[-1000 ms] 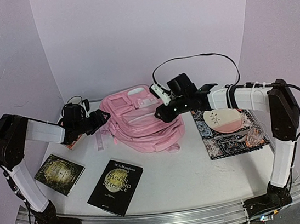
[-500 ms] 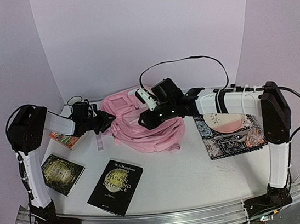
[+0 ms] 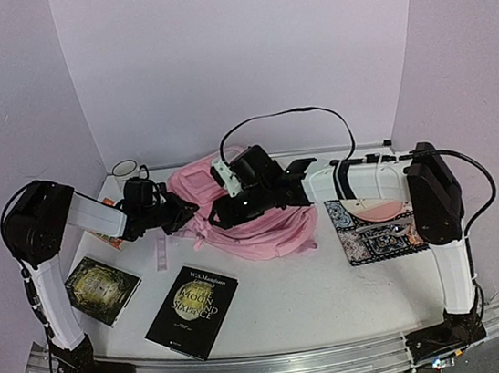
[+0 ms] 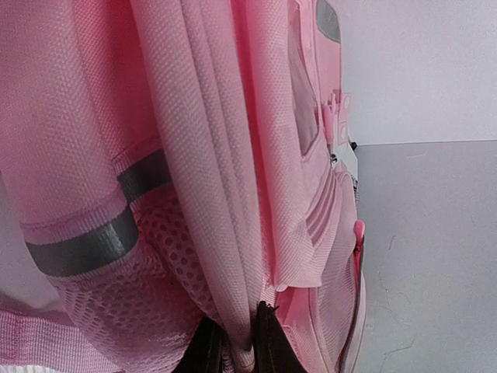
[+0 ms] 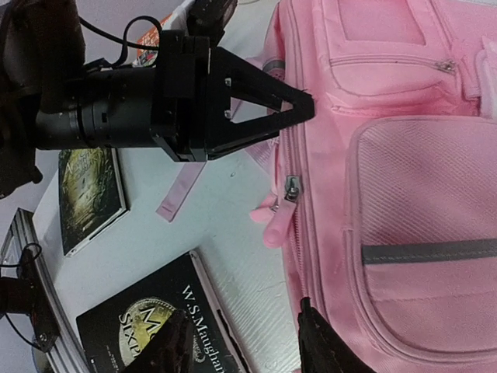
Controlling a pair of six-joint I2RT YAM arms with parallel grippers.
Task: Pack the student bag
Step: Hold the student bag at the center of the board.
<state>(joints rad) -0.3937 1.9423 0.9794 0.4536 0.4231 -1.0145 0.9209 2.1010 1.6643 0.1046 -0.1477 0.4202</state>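
The student bag (image 3: 268, 225) is a big pink backpack lying mid-table, front pockets up. My left gripper (image 3: 186, 215) is at its left edge, shut on a fold of its pink fabric (image 4: 233, 233); the black fingertips (image 4: 273, 342) pinch that fold. In the right wrist view the left gripper (image 5: 304, 107) meets the bag (image 5: 404, 194) beside the zipper line. My right gripper (image 5: 243, 311) hovers open over the bag's left edge, nothing between its fingers, just short of a pink zipper pull (image 5: 277, 221). From above, the right gripper (image 3: 221, 216) sits close to the left one.
A black paperback (image 3: 192, 311) lies in front of the bag, and a second dark book (image 3: 97, 287) at the left. An orange book (image 3: 107, 236) is under the left arm. A loose pink strap (image 3: 161, 250) trails left. A patterned pouch (image 3: 380, 234) lies right.
The left gripper has closed on the bag's left edge. The right arm has swung left across the bag to its left side, and the bag has bunched up a little.
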